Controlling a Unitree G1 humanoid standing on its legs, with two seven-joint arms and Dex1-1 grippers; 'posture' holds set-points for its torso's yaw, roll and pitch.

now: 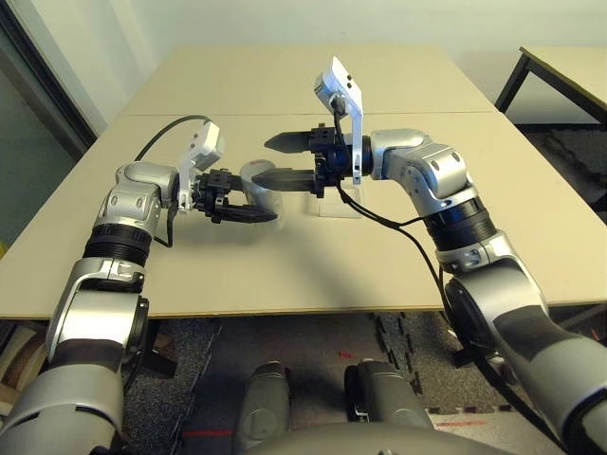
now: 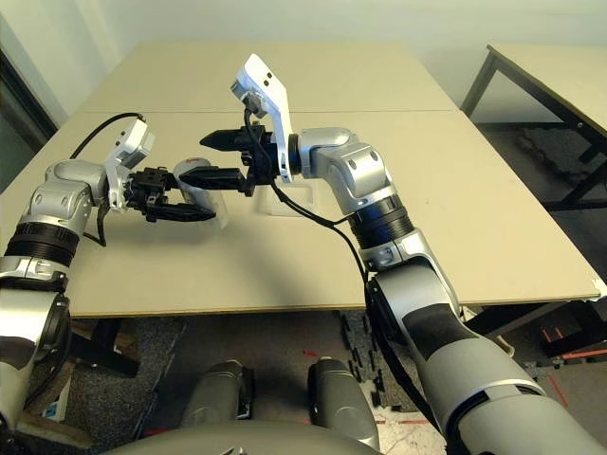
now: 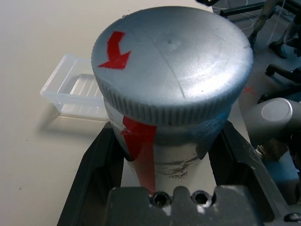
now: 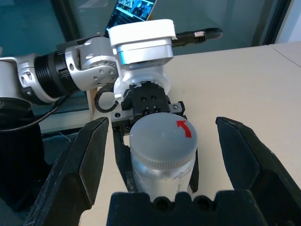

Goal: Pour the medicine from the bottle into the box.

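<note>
here, left claw (image 4: pixel 155 141) around bottle (image 4: pixel 163 155)

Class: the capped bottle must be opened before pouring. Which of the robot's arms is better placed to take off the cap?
Right. The left gripper already clamps the bottle, while the right gripper is open with a finger on each side of the cap.

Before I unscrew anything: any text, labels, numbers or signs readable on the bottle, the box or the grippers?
No words or numbers are readable.
Cap of the bottle: a red arrow sign, no lettering.
Bottle side: a red tape strip and dark scuffs, no text.
Box: clear plastic, unmarked.
Left gripper and right gripper: no labels readable.
</note>
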